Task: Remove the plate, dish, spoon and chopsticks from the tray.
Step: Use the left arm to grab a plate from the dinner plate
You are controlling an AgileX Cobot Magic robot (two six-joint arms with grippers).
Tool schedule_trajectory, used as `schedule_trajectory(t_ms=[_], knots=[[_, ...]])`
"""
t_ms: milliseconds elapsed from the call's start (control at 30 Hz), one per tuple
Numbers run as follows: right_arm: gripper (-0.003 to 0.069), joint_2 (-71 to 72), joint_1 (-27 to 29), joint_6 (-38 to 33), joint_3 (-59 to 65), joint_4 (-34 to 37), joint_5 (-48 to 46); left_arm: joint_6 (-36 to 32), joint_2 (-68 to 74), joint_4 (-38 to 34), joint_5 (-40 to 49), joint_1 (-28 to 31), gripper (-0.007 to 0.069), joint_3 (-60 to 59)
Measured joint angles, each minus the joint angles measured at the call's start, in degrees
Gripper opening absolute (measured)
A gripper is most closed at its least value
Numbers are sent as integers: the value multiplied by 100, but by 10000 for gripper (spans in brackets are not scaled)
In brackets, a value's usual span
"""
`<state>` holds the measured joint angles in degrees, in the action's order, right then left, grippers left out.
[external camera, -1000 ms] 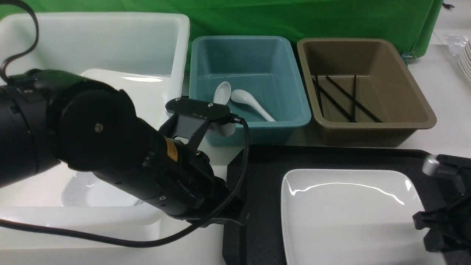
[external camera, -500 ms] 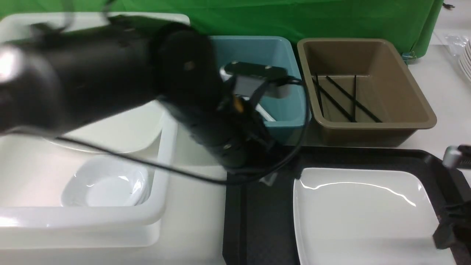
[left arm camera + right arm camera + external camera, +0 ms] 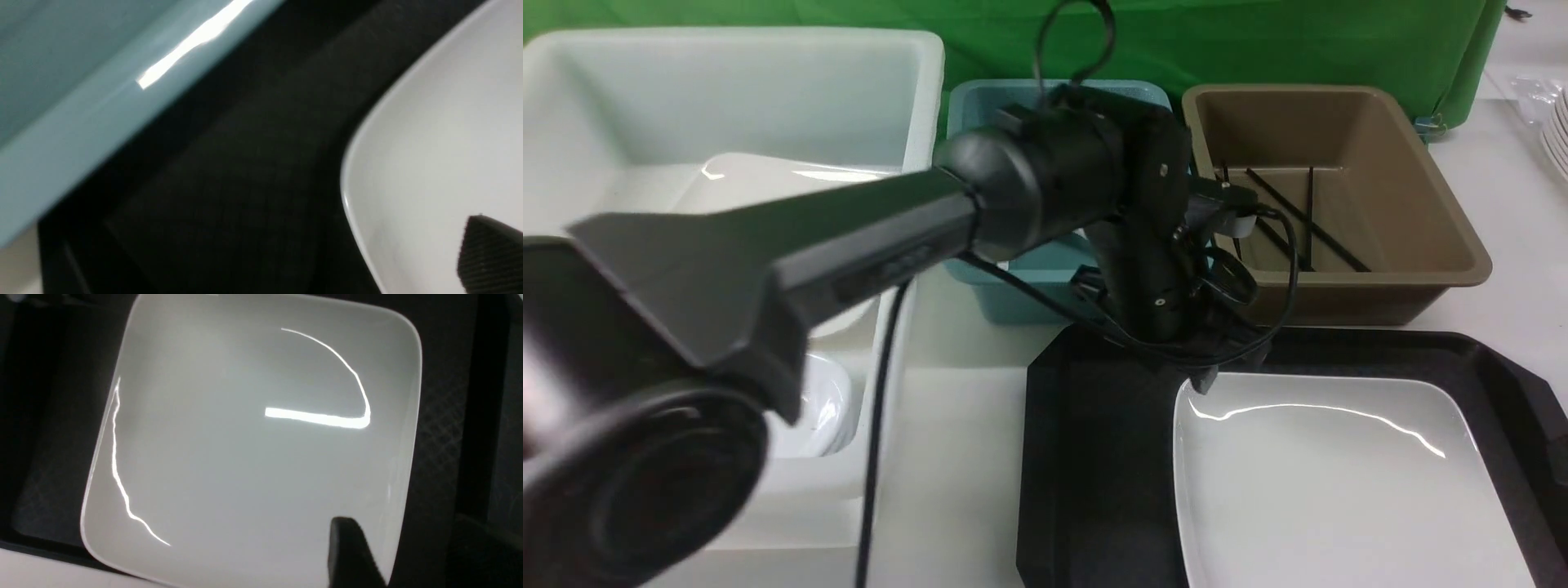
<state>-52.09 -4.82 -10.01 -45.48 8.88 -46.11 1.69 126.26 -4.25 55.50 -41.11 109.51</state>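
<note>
The left gripper [image 3: 1205, 377] is stationed at the far left corner of the plate [image 3: 1339, 482]. Only one ribbed pad [image 3: 490, 253] shows over the white rim, but the gripper is partly open. The right gripper [image 3: 353, 559] shows one dark finger [image 3: 347, 539] above the plate's edge, likewise partly open. The plate lies flat in the tray [image 3: 1094, 457]. The chopsticks [image 3: 1309, 219] lie in the brown tub [image 3: 1380, 282] behind the tray, with the blue tub [image 3: 1013, 286] beside it.
</note>
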Motion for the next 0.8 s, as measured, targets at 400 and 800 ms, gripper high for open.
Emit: schedule_trajectory(t_ms=[400,800], knots=[[358,14,-10,0,0,6,134,-1,745,-627,-305,0,555,277],[358,-34,-10,0,0,6,321,-4,810,-1352,-217,10,145,289]])
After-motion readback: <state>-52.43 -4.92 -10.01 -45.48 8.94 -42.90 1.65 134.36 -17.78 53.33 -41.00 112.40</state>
